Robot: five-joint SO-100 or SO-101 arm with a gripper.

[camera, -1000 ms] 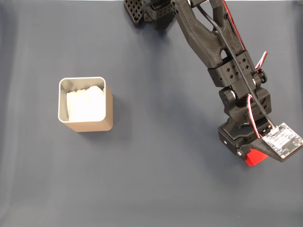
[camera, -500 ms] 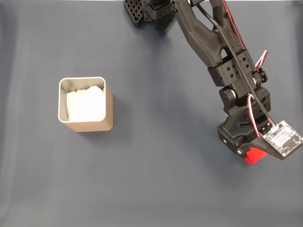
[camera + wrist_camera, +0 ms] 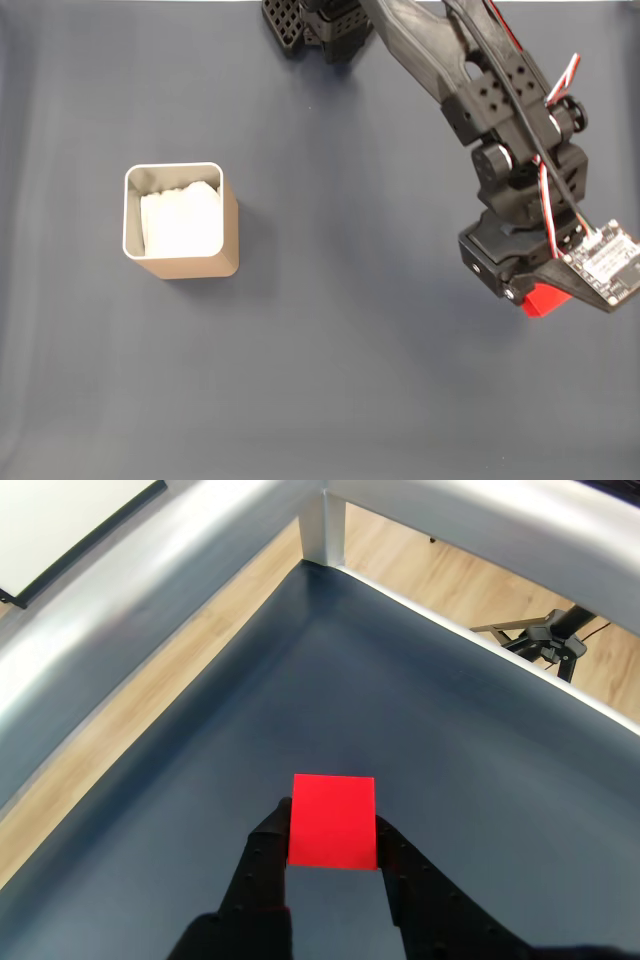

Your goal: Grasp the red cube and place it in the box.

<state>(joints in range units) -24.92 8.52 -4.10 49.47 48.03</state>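
The red cube (image 3: 547, 299) sits between the black fingers of my gripper (image 3: 540, 294) at the right side of the fixed view, mostly hidden under the wrist's camera board. In the wrist view my gripper (image 3: 330, 827) is shut on the red cube (image 3: 332, 820), which appears held above the dark mat. The box (image 3: 190, 264) stands upright far to the left in the fixed view. It is tan with a pale metallic rim and white paper inside.
A dark blue-grey mat (image 3: 330, 360) covers the table. The arm's black base (image 3: 312, 25) stands at the top edge. In the wrist view, aluminium frame rails (image 3: 160, 560) meet at a corner post beyond the mat's edge, over a wooden floor.
The arm has risen and swung slightly right, carrying the red cube with it; the cube now sits higher in the fixed view. The box has not moved.
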